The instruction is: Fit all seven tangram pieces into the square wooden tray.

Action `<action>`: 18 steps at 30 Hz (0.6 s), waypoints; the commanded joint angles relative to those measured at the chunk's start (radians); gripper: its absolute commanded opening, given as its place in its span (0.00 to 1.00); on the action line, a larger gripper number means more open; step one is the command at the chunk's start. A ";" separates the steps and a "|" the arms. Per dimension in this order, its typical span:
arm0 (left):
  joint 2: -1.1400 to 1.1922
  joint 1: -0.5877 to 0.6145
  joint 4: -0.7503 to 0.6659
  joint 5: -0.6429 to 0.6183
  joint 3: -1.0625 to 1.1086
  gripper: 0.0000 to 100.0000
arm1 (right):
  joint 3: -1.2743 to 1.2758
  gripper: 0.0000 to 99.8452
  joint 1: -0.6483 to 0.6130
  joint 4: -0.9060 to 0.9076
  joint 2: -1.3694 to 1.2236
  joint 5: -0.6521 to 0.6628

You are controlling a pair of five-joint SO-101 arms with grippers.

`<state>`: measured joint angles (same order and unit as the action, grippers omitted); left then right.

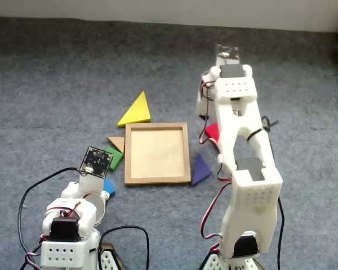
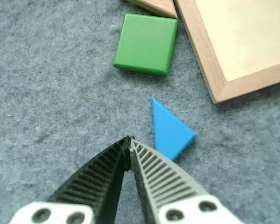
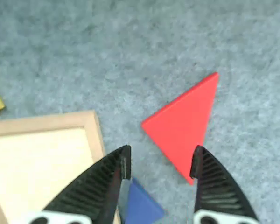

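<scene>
While the tray point(image 1: 128, 153) lies mid-frame in the high view, the right arm hides most of the red triangle point(image 3: 184, 121) just right of it. The right gripper point(image 3: 162, 151) hangs spread over that piece. Lower left, the left gripper point(image 2: 129, 142), pressed together, sits just beside a blue triangle point(image 2: 170, 130), half covered from above by that arm.

Overhead looks down; close wrist views share tray point(image 2: 242, 32).

text: none I can read | labels, numbers, signs: none legible | wooden tray point(image 1: 156, 126): no print I can make out
</scene>
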<state>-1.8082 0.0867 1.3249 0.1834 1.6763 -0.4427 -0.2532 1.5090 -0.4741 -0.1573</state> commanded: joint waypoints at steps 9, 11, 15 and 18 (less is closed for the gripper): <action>-0.008 0.012 0.005 -0.009 0.021 0.01 | 0.042 0.20 -0.013 -0.077 0.108 0.003; -0.008 0.012 0.005 -0.009 0.021 0.01 | 0.111 0.20 0.004 -0.143 0.108 0.003; -0.008 0.012 0.005 -0.009 0.021 0.01 | 0.232 0.26 0.024 -0.245 0.108 0.003; -0.008 0.012 0.005 -0.009 0.021 0.01 | 0.266 0.34 0.033 -0.274 0.108 -0.026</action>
<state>-1.8082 0.0867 1.3249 0.1834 1.6763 -0.1818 -0.2409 1.2774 -0.4342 -0.1573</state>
